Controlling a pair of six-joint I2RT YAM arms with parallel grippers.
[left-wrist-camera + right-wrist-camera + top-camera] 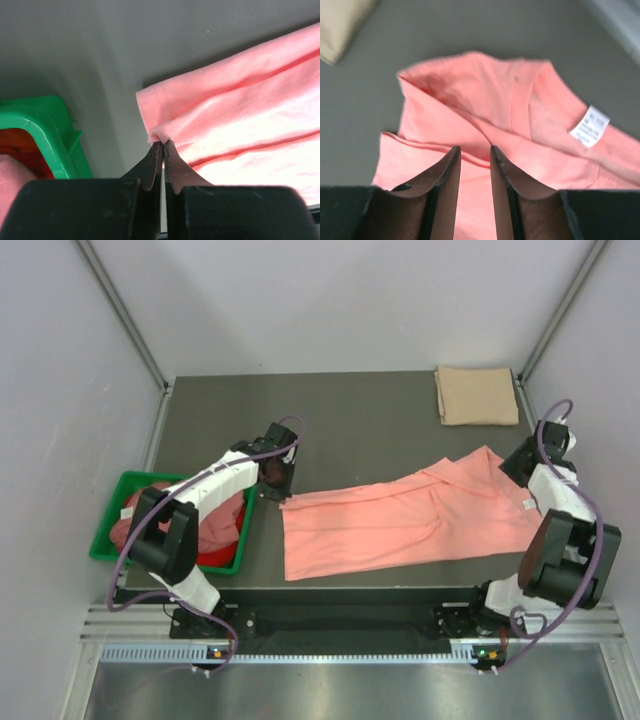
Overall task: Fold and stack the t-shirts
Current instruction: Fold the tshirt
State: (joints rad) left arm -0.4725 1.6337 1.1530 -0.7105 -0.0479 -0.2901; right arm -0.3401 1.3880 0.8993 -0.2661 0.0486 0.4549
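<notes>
Robot test cell, of the laboratory rather than the domestic kind; a dark grey tabletop [350, 430] is enclosed at the back and both sides by plain pale panels [340, 300] joined at the corners by slanting metal struts [125, 315]; the left arm [215, 480] and right arm [555, 502] are mounted on a slotted aluminium rail [340, 638] at the near edge, with purple cables [556, 404] exposed; a green plastic bin [107, 520] stands on the tabletop; small lights [215, 652] on the rail, possibly status indicators, are too small to identify.
</notes>
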